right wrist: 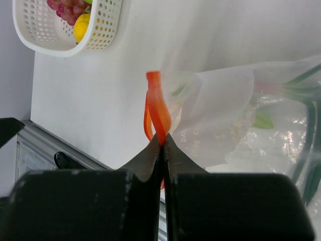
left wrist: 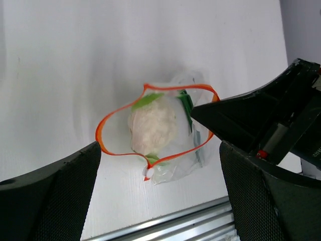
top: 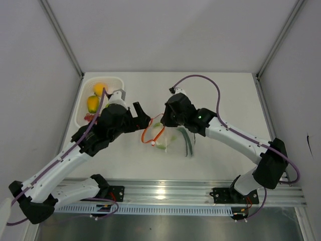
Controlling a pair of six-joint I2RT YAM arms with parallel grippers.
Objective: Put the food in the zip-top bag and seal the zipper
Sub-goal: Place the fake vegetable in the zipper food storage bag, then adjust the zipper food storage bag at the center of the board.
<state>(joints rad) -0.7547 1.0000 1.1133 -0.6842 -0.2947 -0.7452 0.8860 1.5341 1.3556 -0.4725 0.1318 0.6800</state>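
Orange-red zipper (right wrist: 154,100) plastic is the only thing either arm holds. The right end effector (right wrist: 163,143) has its fingers pressed together on a fold of that strip, lifting one side of the zip-top bag (top: 165,138) off the white surface (top: 225,100). The rest of the strip hangs out as a wide, uneven loop, so the mouth gapes.

The left end effector (top: 143,120) hovers just above that opening with its fingers spread wide and nothing between them, touching neither bag nor zipper. In its wrist view the mouth sits at frame centre, between the two fingers. A white cauliflower (left wrist: 153,125) with green leaves is already inside.

In the overhead view the bag lies at centre frame, just below both end effectors. Its mouth faces frame left and its body trails to the right, where long green stalks (top: 188,142) appear to lie within the plastic.

The white mesh basket (right wrist: 100,35) stands well apart at upper left. It holds an orange ball (top: 100,88), a yellow-orange fruit (top: 93,104) and small red pieces (right wrist: 67,10).

The left arm is much the nearer to the basket. I judge it the likelier one to fetch the next piece and drop it from the left side into the mouth, while the right pinch props the mouth open.
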